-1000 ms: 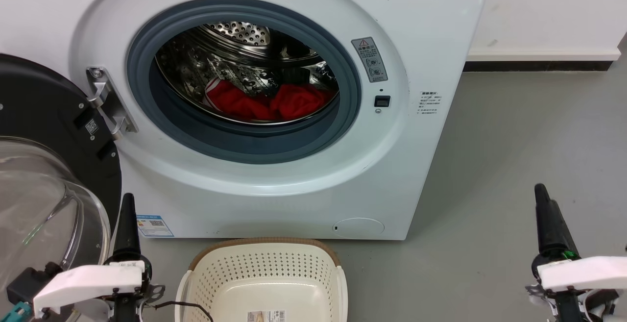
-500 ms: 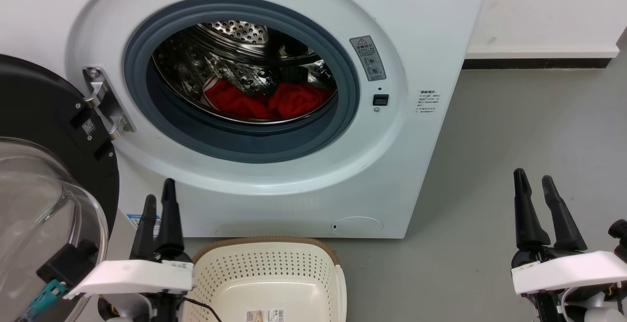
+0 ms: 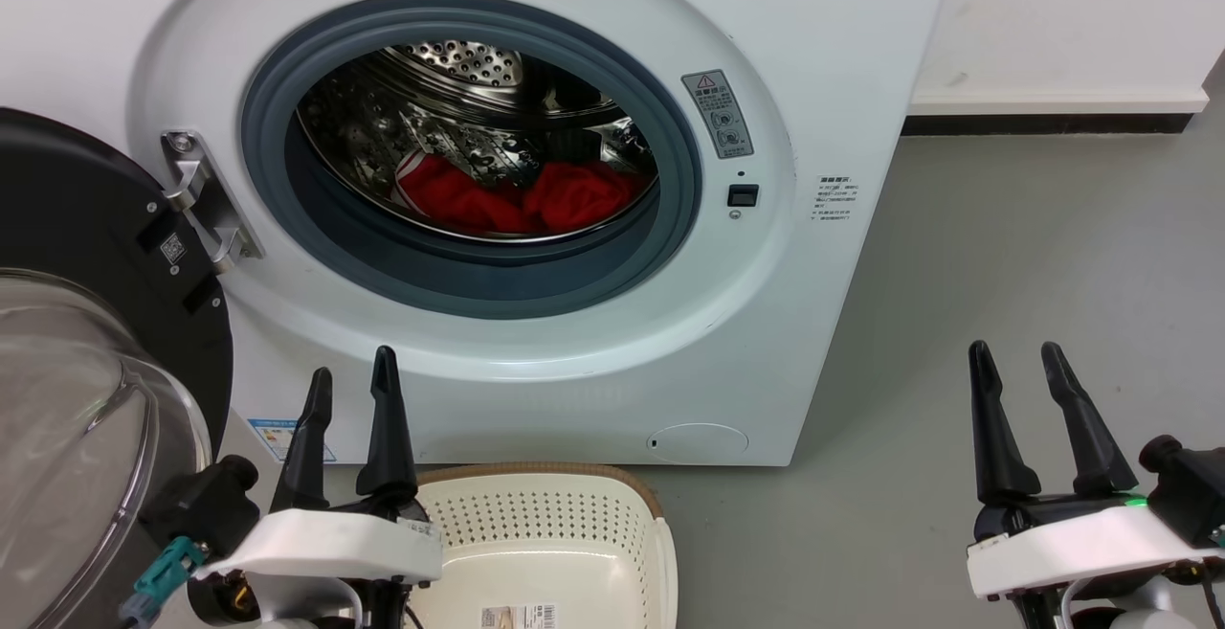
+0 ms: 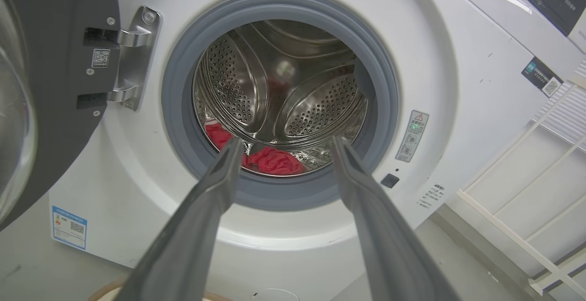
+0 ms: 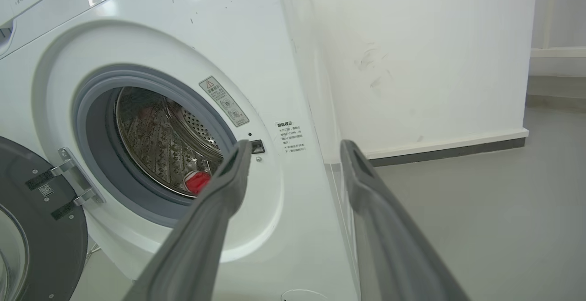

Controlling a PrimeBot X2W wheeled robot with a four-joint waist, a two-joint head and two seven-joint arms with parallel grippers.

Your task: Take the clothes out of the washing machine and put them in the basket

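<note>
Lying low in the drum of the washing machine, the clothes form a red heap. The head view takes in the basket on the grey floor beside the left gripper; the right gripper is well apart, and both are spread wide, holding nothing. The left wrist view adds a white slatted frame, and the right wrist view a white wall with dark skirting.

Floor: we see a smooth, matte grey surface that runs up to the wall.
Wall: we note plain white paint; the right wrist view shows faint dark scuff marks on it.
Skirting: we read a dark strip along the wall foot, capped by a white ledge.
Frame: in the left wrist view, we see white bars at the right edge.
</note>
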